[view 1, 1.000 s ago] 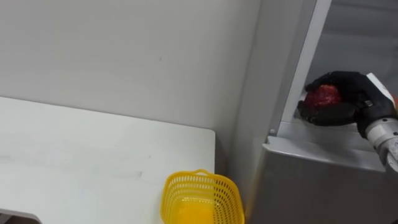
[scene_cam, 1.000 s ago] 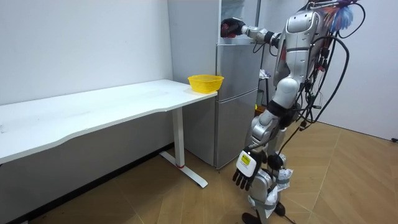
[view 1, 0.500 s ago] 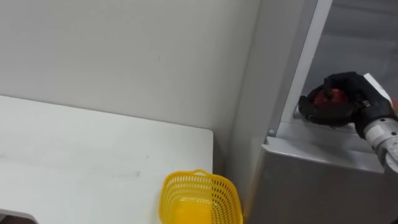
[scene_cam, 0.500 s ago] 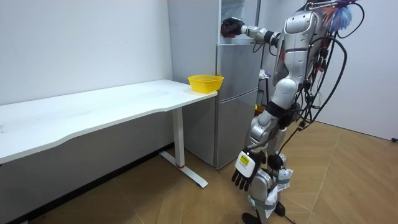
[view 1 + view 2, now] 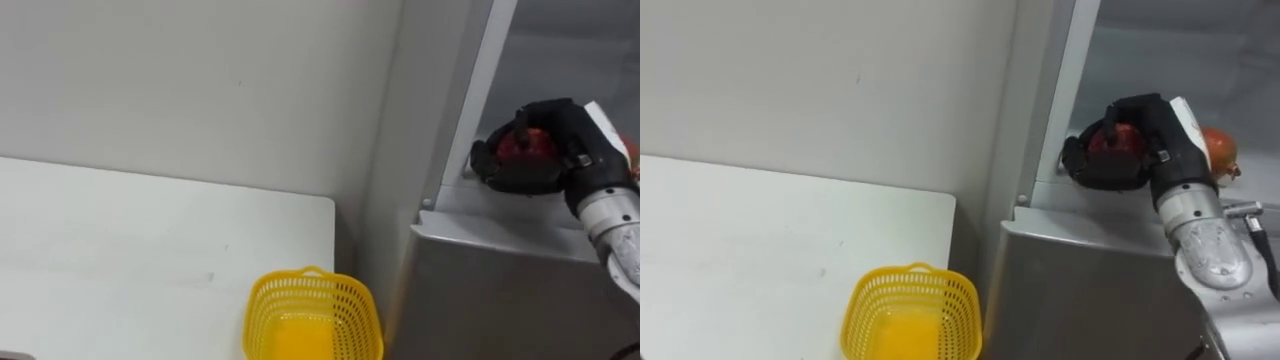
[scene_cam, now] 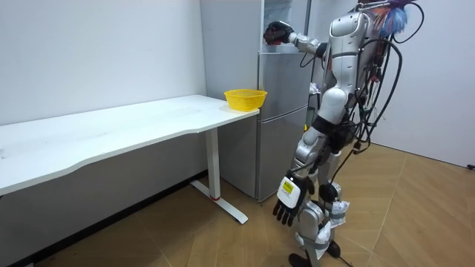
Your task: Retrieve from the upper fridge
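Note:
My right hand (image 5: 556, 135) reaches into the open upper compartment of the grey fridge (image 5: 500, 285), just above its lower ledge. Its dark fingers are curled round a red fruit (image 5: 524, 146), which peeks out between them. In the right eye view a second reddish-orange fruit (image 5: 1219, 148) sits behind the wrist, deeper in the compartment. From the room view I stand right in front of the fridge (image 6: 282, 119) with my right arm raised to it. My left hand (image 6: 286, 209) hangs low beside my leg, fingers relaxed and holding nothing.
A yellow mesh basket (image 5: 313, 318) stands on the white table (image 5: 120, 240) at the corner nearest the fridge. The table runs along the wall to my left. The compartment's frame edge (image 5: 478, 90) rises just left of my right hand.
My right hand's fingers have closed further round the red fruit, hiding most of it. The whole eye view has shifted a little, and my torso has turned slightly towards the fridge.

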